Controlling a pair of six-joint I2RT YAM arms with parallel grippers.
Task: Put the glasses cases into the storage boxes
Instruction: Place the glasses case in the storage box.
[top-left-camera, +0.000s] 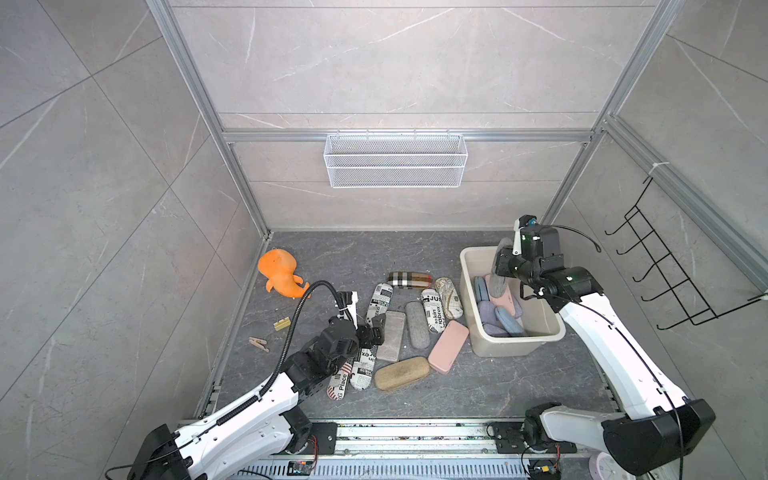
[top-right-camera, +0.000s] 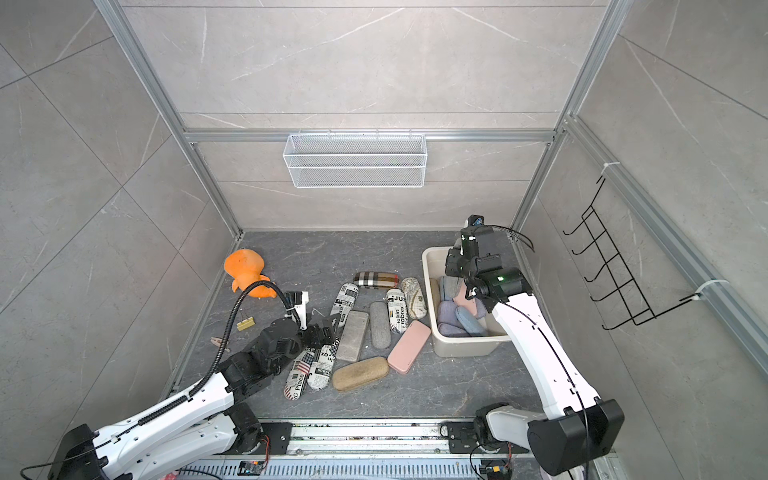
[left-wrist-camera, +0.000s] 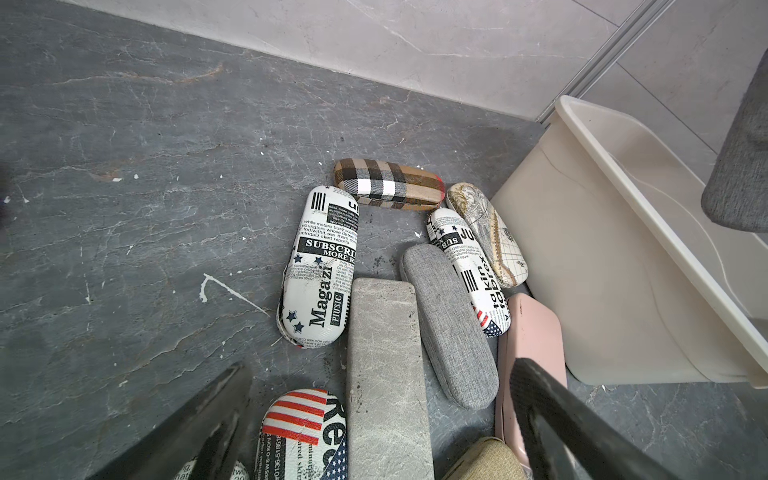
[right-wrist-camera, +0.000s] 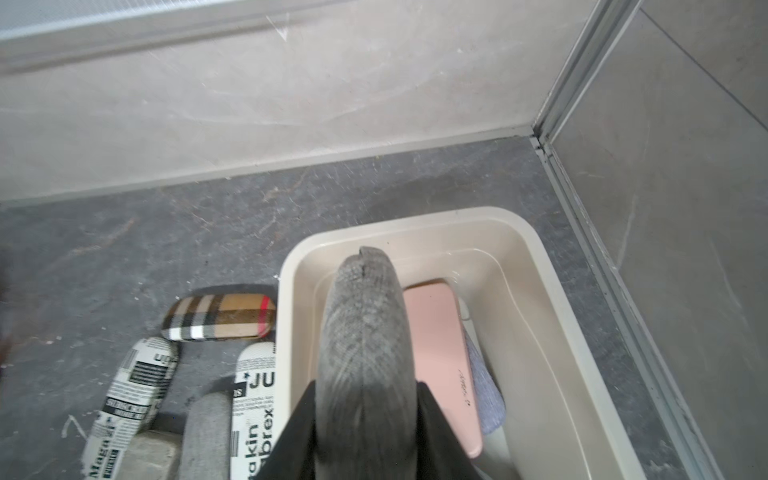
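Glasses cases (top-left-camera: 505, 322) partly fill the cream-beige plastic tub (top-left-camera: 467, 266) at three o'clock; right claw (right-wrist-camera: 365, 390) clutches a grey fabric case (right-wrist-camera: 365, 324), left claw (left-wrist-camera: 378, 363) gapes over some ten more.

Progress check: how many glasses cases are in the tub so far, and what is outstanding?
Done: several cases lie in the beige tub, including a lilac case and a blue case. In hand: the right gripper holds a grey fabric case over the tub; the left gripper hangs open above the floor pile. Left: roughly ten on the floor, such as the plaid case, map-print case and tan case.
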